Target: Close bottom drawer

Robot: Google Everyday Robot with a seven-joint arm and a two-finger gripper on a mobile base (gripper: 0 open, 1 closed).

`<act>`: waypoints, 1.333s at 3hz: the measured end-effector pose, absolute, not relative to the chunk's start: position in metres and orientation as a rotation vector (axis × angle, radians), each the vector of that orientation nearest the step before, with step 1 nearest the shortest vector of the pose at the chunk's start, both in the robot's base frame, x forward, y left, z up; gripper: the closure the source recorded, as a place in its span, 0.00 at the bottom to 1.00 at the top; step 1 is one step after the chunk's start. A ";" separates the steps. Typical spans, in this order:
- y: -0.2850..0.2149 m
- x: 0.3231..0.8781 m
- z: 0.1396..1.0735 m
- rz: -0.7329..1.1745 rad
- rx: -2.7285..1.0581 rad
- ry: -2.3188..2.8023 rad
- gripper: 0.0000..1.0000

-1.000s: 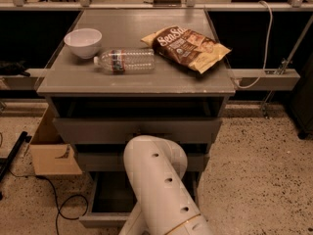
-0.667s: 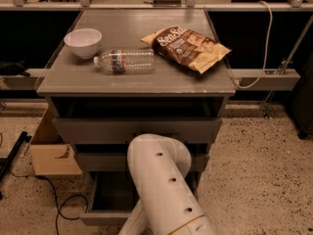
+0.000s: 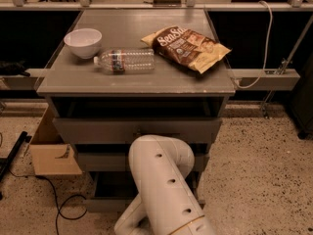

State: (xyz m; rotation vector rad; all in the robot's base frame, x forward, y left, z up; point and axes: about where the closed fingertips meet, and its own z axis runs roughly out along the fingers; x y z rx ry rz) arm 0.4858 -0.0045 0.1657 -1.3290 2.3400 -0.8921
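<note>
Camera view, your white arm (image 3: 164, 180) fronts the cabinet, gripper hidden behind it, grasp cannot be told, bottom drawer (image 3: 105, 204) pulled out at floor level, interior dark, bowl (image 3: 83, 42) on top, elbow slightly further right than a second ago.

This looks like a robotics lab or test space: a grey drawer cabinet (image 3: 98, 129) on a speckled floor (image 3: 264, 170), among metal framing rails (image 3: 264, 75), a loose cable (image 3: 266, 33) and a cardboard box (image 3: 51, 158). A white robot arm (image 3: 161, 180) fills the foreground, its end effector hidden behind it.
</note>
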 end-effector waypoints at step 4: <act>0.014 0.526 0.167 -0.937 -1.381 2.344 1.00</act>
